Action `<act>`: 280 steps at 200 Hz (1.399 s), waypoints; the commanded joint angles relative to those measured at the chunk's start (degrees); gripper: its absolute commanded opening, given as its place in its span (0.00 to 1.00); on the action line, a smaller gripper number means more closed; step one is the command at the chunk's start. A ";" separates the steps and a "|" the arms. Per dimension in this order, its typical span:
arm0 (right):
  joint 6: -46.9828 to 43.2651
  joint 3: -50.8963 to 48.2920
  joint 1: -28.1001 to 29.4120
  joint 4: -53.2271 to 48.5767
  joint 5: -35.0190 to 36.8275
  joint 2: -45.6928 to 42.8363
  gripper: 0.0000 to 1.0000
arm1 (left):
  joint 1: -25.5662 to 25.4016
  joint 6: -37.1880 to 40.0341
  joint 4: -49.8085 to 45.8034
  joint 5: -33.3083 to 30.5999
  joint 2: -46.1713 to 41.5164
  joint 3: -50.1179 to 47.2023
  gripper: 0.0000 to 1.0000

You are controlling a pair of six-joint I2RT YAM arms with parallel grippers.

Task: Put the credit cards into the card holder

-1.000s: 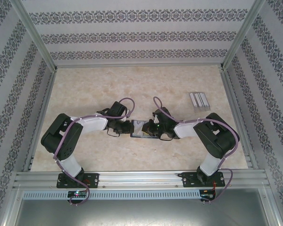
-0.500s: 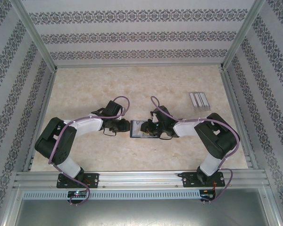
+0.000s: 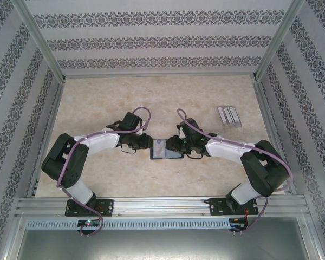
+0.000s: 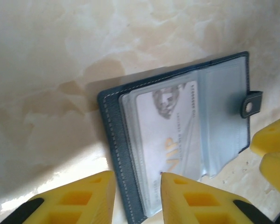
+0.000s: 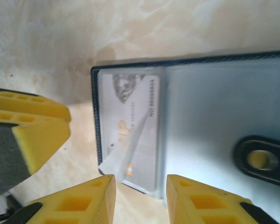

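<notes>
Top external view: the card holder [image 3: 165, 150] is seen lying open on the desk [image 3: 97, 103], between the left end effector [image 3: 145, 142] and the right end effector [image 3: 173, 145], which are brought in close on either side of it. A clear slotted rack [image 3: 228, 116] is set well apart, toward the far right of the desk.

From the left wrist, a pale credit card [image 4: 165, 135] marked "VIP" is seen tucked under a clear sleeve inside the holder, and the clasp tab [image 4: 249, 105] is seen on the holder's far edge. The left end effector's fingers [image 4: 91, 198] are spread, with a corner of the navy cover seen in the gap between them; no pinch on it is shown.

From the right wrist, the right end effector's fingers [image 5: 205, 200] are likewise spread apart, with the card's near end seen just beyond the gap. Whether either end effector is touching the holder cannot be told.
</notes>
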 commanded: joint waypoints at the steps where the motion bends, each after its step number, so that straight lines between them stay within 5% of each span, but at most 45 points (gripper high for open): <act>1: -7.69 3.85 -1.18 -10.04 5.58 -3.12 0.35 | -1.24 1.10 -1.97 1.65 1.69 2.52 0.30; 79: -18.86 5.97 -8.89 -22.21 17.53 -11.31 0.41 | -6.57 4.19 -5.47 2.69 6.44 7.52 0.20; 166: -21.72 4.50 -14.84 -22.31 10.85 -13.41 0.42 | -10.07 4.62 -5.25 5.08 9.74 10.12 0.19; 197: -20.19 4.56 -12.73 -21.30 7.51 -10.79 0.43 | -10.07 4.31 -6.23 3.75 8.04 9.96 0.20; 237: -14.74 2.78 -6.16 -19.17 6.32 -8.76 0.45 | -9.28 3.17 -13.35 -7.09 1.42 10.19 0.34; 280: -6.99 1.12 -0.97 -11.92 2.27 -2.84 0.46 | -8.84 3.52 -16.37 -7.49 6.45 12.86 0.35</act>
